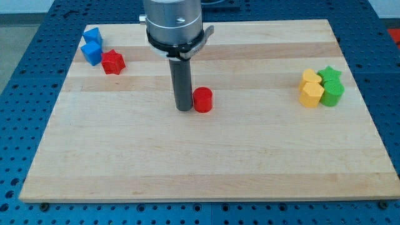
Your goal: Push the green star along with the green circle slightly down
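The green star [329, 75] sits at the view's right, with the green circle [332, 93] touching it just below. My tip [184, 109] rests on the board near the middle, far to the left of both green blocks. It stands right beside a red cylinder [203, 100], touching or almost touching its left side.
Two yellow blocks [310, 89] sit against the left side of the green pair. Two blue blocks [92, 45] and a red star [113, 62] lie at the view's top left. The wooden board [200, 169] ends near the green blocks at the right edge.
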